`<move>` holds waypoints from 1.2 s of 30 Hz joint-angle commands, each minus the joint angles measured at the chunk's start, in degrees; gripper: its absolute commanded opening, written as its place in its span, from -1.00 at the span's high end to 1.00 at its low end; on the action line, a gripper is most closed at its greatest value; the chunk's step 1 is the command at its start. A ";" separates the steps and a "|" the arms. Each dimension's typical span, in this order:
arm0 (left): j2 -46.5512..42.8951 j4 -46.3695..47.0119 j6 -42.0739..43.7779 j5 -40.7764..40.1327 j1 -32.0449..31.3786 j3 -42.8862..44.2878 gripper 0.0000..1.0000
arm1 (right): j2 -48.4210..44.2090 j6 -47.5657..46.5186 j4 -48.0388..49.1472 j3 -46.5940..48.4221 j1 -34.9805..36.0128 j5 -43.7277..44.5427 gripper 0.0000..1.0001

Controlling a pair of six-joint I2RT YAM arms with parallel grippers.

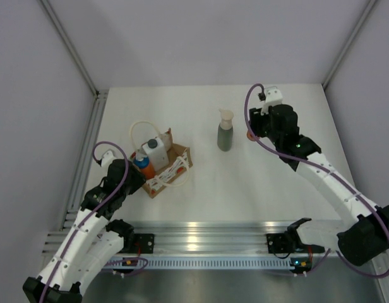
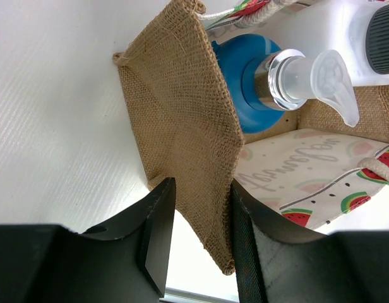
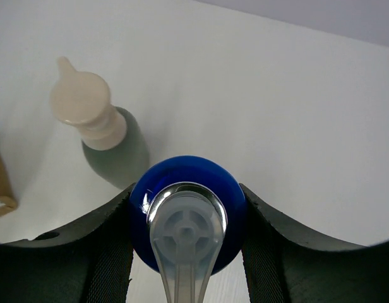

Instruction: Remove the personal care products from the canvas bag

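The canvas bag (image 1: 172, 165) stands at the table's left with its cream rope handles up. In it are an orange bottle with a blue cap (image 1: 143, 163) and a white bottle with a dark cap (image 1: 155, 149). My left gripper (image 1: 136, 179) is open at the bag's near-left corner. In the left wrist view the burlap wall (image 2: 182, 126) hangs between the jaws of the left gripper (image 2: 201, 187), touching the right finger only. The grey bottle with a beige pump (image 1: 225, 131) stands at mid-table. My right gripper (image 1: 253, 129) is shut on the blue cap (image 3: 182, 189) of the second orange bottle, right of the grey bottle (image 3: 119, 154).
An aluminium rail (image 1: 201, 235) runs along the near edge by the arm bases. A metal frame (image 1: 87, 148) and grey walls bound the table on the left, back and right. The bag's rope handle (image 1: 139, 130) loops out behind it.
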 commanded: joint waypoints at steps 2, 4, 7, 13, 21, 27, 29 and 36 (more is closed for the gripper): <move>-0.33 0.29 0.67 0.43 0.30 -0.26 0.14 | -1.28 3.02 7.29 -2.07 -5.77 -3.03 1.00; -0.06 0.28 0.76 0.51 0.30 -0.17 0.14 | 0.47 2.94 8.61 -2.78 -6.74 -3.21 1.00; -0.24 0.20 0.85 0.60 0.30 -0.17 0.14 | 3.45 2.06 12.21 -4.01 -8.23 -4.53 1.00; -0.59 0.20 1.20 0.69 0.30 -0.17 0.14 | 13.20 0.74 17.13 -3.22 -9.46 -5.94 1.00; -0.50 0.20 1.55 1.13 0.30 -0.08 0.14 | 19.28 2.23 19.25 -2.08 -10.43 -8.75 1.00; -0.41 0.37 1.46 1.48 0.30 -0.26 0.14 | 20.08 2.76 19.16 -2.87 -10.61 -9.11 0.23; -0.06 0.37 1.46 1.22 0.30 -0.26 0.14 | 19.47 2.76 19.25 -3.48 -10.61 -9.11 0.00; 0.20 0.29 1.55 1.13 0.30 -0.17 0.14 | 16.92 2.67 18.99 -4.63 -10.52 -10.25 -0.43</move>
